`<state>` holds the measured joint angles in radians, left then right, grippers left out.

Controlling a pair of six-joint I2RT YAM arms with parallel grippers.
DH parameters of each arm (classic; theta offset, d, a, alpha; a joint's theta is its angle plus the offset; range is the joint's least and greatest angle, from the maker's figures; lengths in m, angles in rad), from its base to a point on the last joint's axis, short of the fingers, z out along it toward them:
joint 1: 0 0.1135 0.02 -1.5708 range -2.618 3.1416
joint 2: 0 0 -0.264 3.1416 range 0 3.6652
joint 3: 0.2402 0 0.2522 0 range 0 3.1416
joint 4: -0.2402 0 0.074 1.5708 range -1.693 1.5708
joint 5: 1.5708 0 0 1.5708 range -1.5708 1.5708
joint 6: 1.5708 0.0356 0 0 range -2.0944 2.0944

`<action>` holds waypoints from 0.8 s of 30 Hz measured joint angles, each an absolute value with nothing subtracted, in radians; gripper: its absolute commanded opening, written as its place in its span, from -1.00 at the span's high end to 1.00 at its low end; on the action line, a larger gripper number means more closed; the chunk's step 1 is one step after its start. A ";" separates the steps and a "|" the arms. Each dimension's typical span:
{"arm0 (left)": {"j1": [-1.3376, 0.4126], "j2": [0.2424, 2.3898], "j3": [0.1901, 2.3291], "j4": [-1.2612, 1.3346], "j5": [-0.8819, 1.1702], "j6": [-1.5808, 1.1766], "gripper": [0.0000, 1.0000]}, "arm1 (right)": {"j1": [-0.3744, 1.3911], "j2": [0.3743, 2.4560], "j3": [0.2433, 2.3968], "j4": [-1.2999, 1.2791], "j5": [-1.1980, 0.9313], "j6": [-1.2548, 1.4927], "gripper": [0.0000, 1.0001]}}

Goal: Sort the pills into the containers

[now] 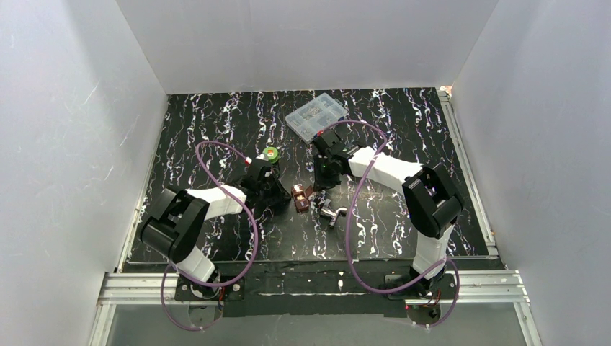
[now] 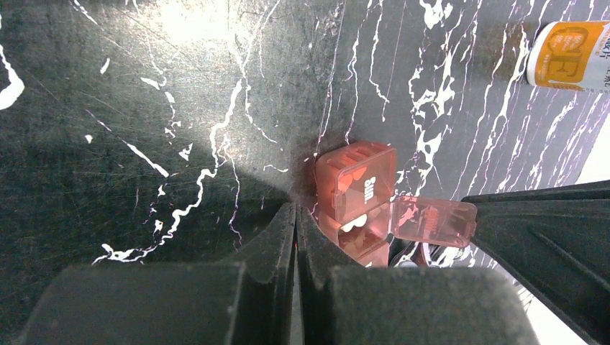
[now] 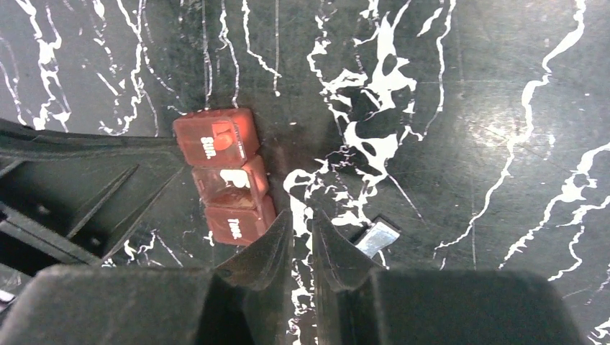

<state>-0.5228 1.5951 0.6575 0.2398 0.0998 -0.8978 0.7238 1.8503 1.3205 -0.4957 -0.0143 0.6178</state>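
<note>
While both arms leaned in over the black, white-veined table [image 1: 216,115], the left gripper [image 2: 295,215] was pinched fully together with nothing between its fingers, its tips low at the table just beside the organiser; a little beyond it, from overhead, stood the small dark round bottle with the bright green cap [image 1: 270,153], upright, capped and apart from both arms; at the centre lay the translucent red plastic pill organiser [image 2: 356,190], a short strip of three boxes, the "Sun." end and the far end closed, the middle lid flipped open, with pale shapes inside that looked like pills, though I could not be sure; the right gripper [image 3: 302,219] was beside the strip, at the open middle lid, its jaws drawn to a narrow slit and holding nothing I could see, one finger touching or all but touching that lid; further right lay the small round bottle with the orange label [image 2: 568,54], on its side and well apart from the organiser.

To my eye the step in hand was getting at the open middle compartment, and the sorting had hardly begun, the green cap being on; the next move would call for one gripper to steady the strip while the other widened to lift a pill or tip the box, and a bottle would need uncapping first.
</note>
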 measured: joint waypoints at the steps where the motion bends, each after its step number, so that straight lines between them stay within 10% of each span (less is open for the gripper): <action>1: -0.523 1.596 0.657 0.241 0.102 -0.898 1.00 | 0.725 1.851 1.320 -0.491 -0.023 0.618 0.56; 24: -0.544 1.597 0.669 0.227 0.151 -0.896 1.00 | 0.763 1.878 1.341 -0.443 -0.090 0.626 0.55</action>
<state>-0.5442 1.5970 0.6685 0.2272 0.1509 -0.8963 0.7631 1.8778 1.3411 -0.4431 -0.0898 0.6258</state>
